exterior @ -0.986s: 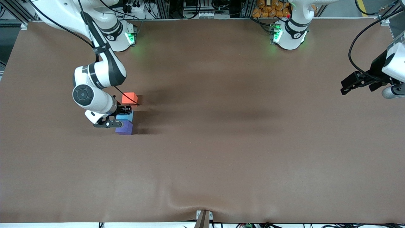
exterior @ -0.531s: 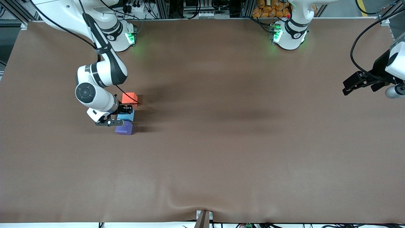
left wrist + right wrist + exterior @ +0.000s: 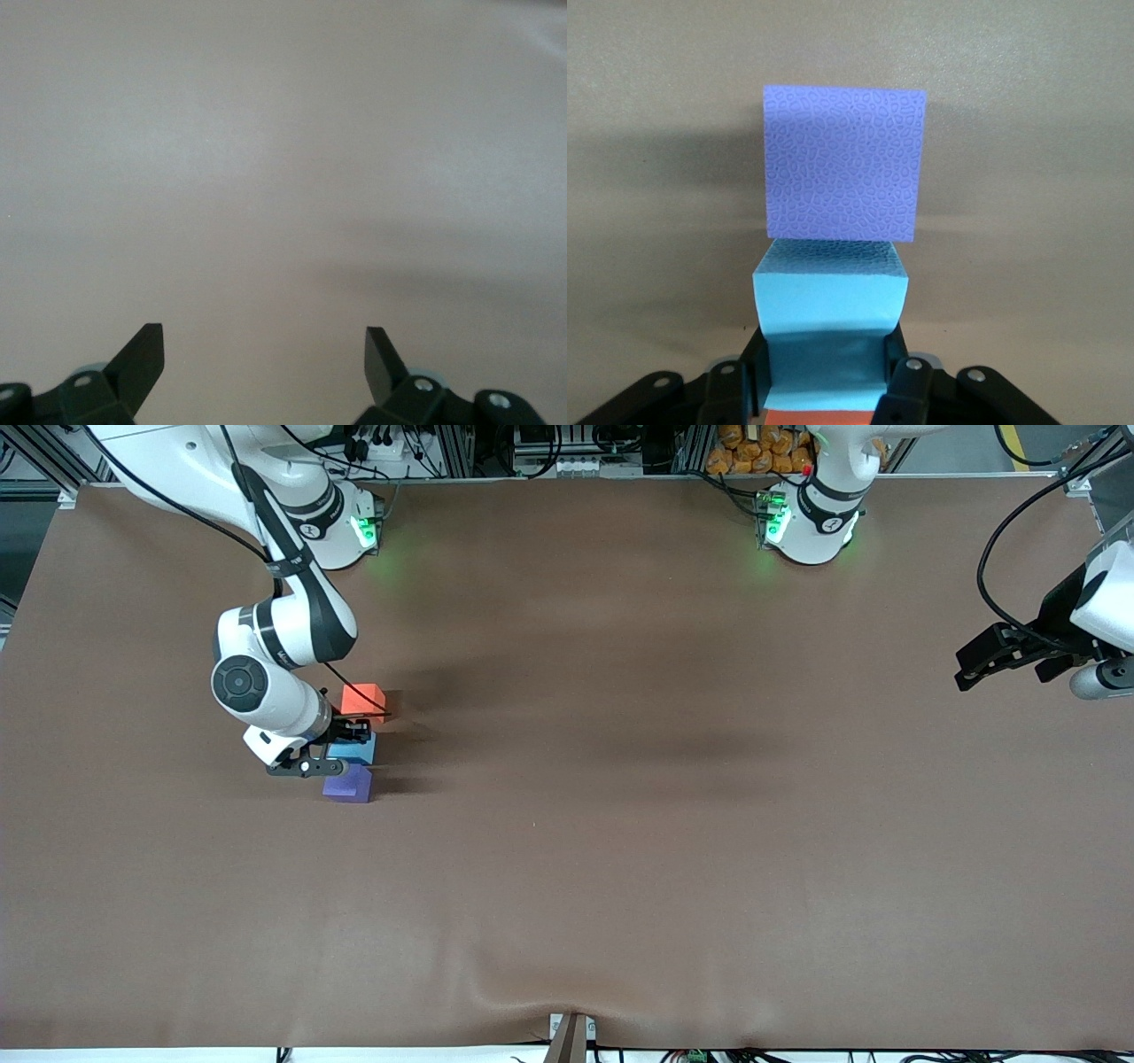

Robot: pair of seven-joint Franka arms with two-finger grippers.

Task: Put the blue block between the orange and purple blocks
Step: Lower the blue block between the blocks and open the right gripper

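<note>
Three blocks sat in a short row on the brown table [image 3: 620,824], toward the right arm's end. The orange block [image 3: 362,699] lay farthest from the front camera, the purple block [image 3: 348,784] nearest to it, and the blue block [image 3: 355,751] between them. In the right wrist view the blue block [image 3: 830,310] touched the purple block [image 3: 843,164], and a strip of the orange block [image 3: 822,418] showed just beside its other face.

The right gripper [image 3: 332,748] was down at the blue block. Its fingers [image 3: 908,390] flanked the block on two opposing sides, one on each, with the block seated between them. The wrist view showed the pads tight against the blue faces, so the fingers were clenched on the blue block.

The left gripper [image 3: 973,666] hung over bare table at the left arm's end, well apart from the blocks, and that arm waited. Its fingers [image 3: 142,359] stood spread wide, grasping nothing, with only tabletop [image 3: 283,177] visible between them.
</note>
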